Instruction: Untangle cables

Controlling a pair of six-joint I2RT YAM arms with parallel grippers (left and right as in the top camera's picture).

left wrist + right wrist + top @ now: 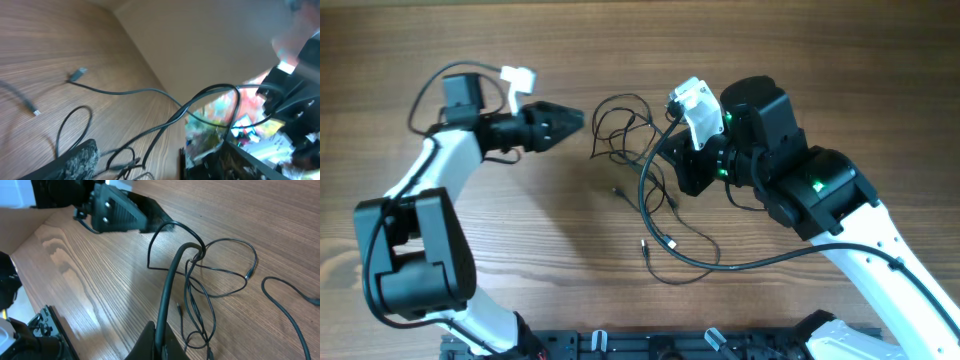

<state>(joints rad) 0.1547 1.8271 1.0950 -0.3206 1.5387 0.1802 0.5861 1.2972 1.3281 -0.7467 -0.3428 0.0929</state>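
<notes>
Wood-grain table (pixel 520 40), with a tangle of thin black cables (pixel 620 130) sitting mid-table. The left gripper (pixel 575 120) is just left of the tangle, fingers open, with nothing in them as far as I can see. The right gripper (pixel 159 340) is just right of the tangle, clamped on a black cable (pixel 167 290) that leads into it.
</notes>
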